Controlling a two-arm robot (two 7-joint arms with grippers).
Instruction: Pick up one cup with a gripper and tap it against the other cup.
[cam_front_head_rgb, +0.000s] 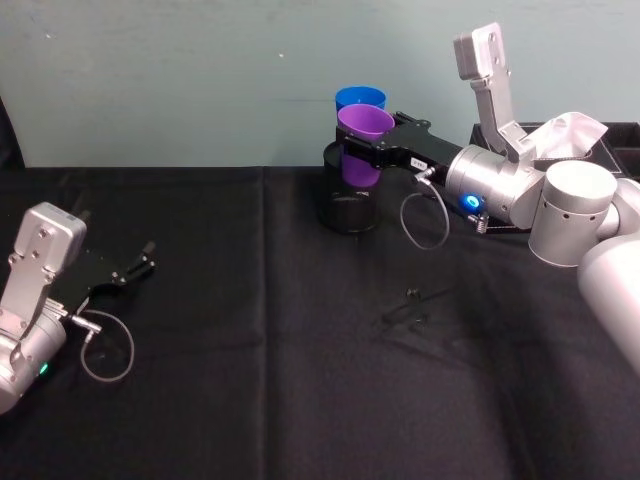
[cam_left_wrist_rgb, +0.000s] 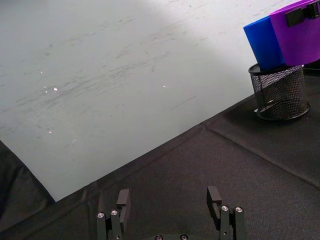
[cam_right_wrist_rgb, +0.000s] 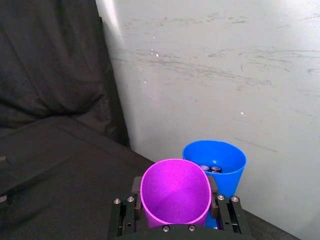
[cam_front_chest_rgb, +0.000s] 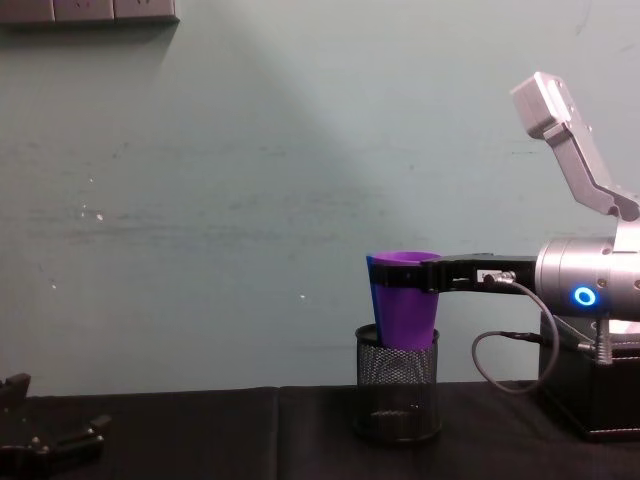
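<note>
Purple cup (cam_front_head_rgb: 362, 125) – held off the table in the right gripper (cam_front_head_rgb: 352, 150), whose fingers clasp its sides just below the rim. It hangs over the black mesh pen holder (cam_front_chest_rgb: 397, 400) at the back of the table (cam_front_head_rgb: 250, 380). No print or brand on the cup; the inside looks empty in the right wrist view. Its base is level with the holder's rim, and I cannot tell whether it dips in.

The blue cup (cam_right_wrist_rgb: 235, 177) is right behind it, side against side, though actual contact is hard to confirm. It is also plain, and holds a couple of small round-topped items too small to identify. The blue cup's lower part is hidden, so whether it stands in the holder is unclear.

A small white label (cam_front_head_rgb: 418, 163) on the right gripper's body is unreadable.

The left gripper (cam_front_head_rgb: 140, 262) hovers low over the black cloth at the table's left, fingers spread apart and holding nothing.
</note>
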